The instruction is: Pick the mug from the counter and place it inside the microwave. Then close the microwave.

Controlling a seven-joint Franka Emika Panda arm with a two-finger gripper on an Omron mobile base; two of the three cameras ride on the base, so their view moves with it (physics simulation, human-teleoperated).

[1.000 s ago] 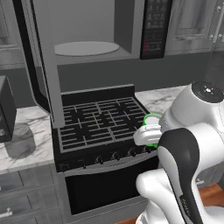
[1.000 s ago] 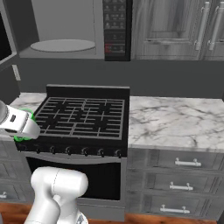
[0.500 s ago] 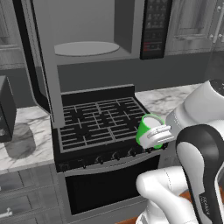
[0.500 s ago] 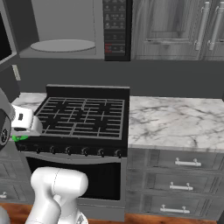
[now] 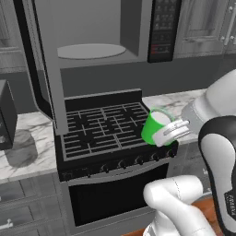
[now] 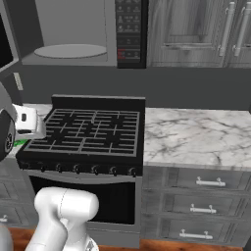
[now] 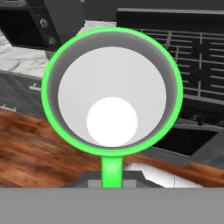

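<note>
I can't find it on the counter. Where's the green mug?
The mug is held tilted in the shut pincer, in the air in front of the stove, below the open microwave.

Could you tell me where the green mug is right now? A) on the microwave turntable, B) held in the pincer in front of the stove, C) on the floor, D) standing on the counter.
B: the mug is off the counter, tilted in the shut pincer in front of the stove.

The gripper (image 5: 171,132) holds the green mug (image 5: 154,125), tilted, in front of the stove (image 5: 101,131). The microwave (image 5: 99,41) stands open overhead.
</note>
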